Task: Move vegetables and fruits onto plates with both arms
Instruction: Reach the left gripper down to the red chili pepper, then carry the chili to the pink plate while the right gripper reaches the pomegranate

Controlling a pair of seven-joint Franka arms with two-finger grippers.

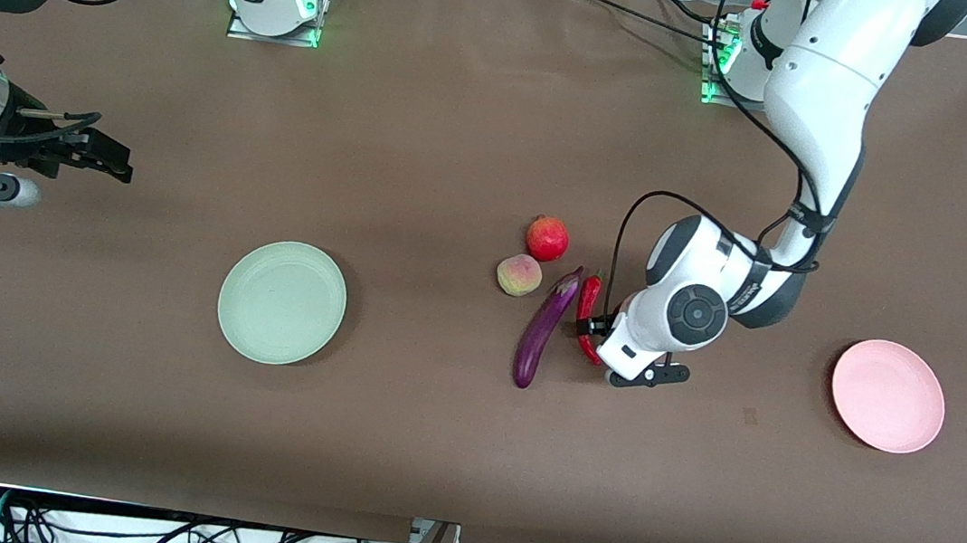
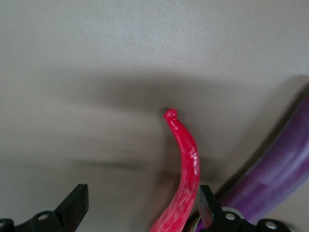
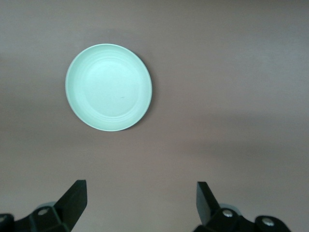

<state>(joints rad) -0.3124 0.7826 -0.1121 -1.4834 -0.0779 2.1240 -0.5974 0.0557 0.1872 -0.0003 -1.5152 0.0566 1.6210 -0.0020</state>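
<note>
While both hands [image 2: 140,208] [image 3: 140,203] gape, two fruits [image 1: 547,239], two vegetables [image 1: 545,326], two plates [image 1: 281,302] lie.

We count two round matte plates, one pale mint green [image 1: 281,302] and one pale pink [image 1: 888,396]; two round fruits, a red one with a crown tip [image 1: 547,239] and a yellowish-pink peach [image 1: 518,275]; two vegetables, a long glossy purple eggplant [image 1: 542,330] and a curved red chili pepper [image 1: 589,300].

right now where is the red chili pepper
In the front view the red chili pepper lies on the table beside the eggplant, on its left-arm side, with the open left gripper above it.
</note>
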